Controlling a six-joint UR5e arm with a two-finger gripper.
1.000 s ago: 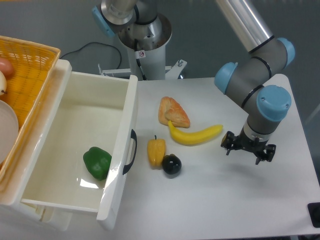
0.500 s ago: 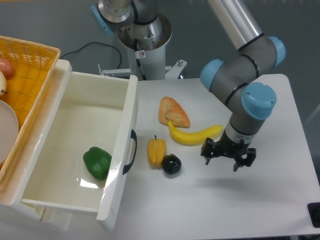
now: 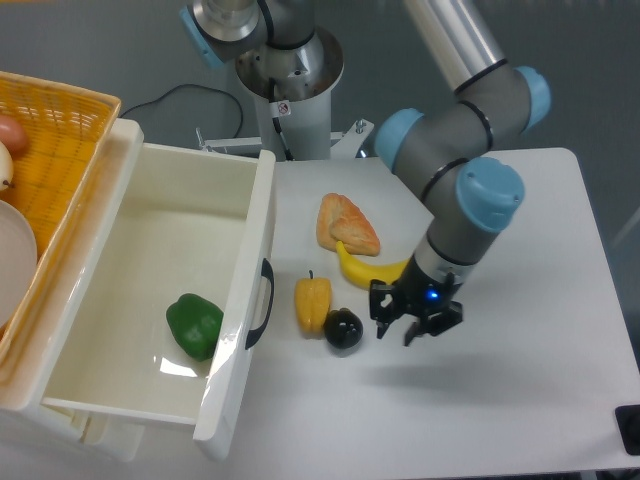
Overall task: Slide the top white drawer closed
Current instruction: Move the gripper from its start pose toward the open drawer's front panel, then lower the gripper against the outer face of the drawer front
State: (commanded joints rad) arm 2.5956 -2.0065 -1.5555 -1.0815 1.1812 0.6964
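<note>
The top white drawer (image 3: pixel 245 300) stands pulled far out over the table's left side, a deep glossy tub with a black arched handle (image 3: pixel 264 304) on its front panel. A green pepper (image 3: pixel 195 325) lies inside it. My gripper (image 3: pixel 413 322) hangs above the table to the right of the drawer front, close to the dark round fruit (image 3: pixel 343 329). Its fingers are spread with nothing between them. It is well clear of the handle.
On the table between gripper and drawer lie a yellow pepper (image 3: pixel 312 303), a banana (image 3: pixel 368 270) partly under my arm, and a bread-like pastry (image 3: pixel 346 224). An orange woven basket (image 3: pixel 50 150) sits atop the cabinet at left. The robot base (image 3: pixel 290 70) stands behind.
My arm has swung left across the table, carrying the gripper from the right side to beside the dark fruit. The drawer and the food have not moved.
</note>
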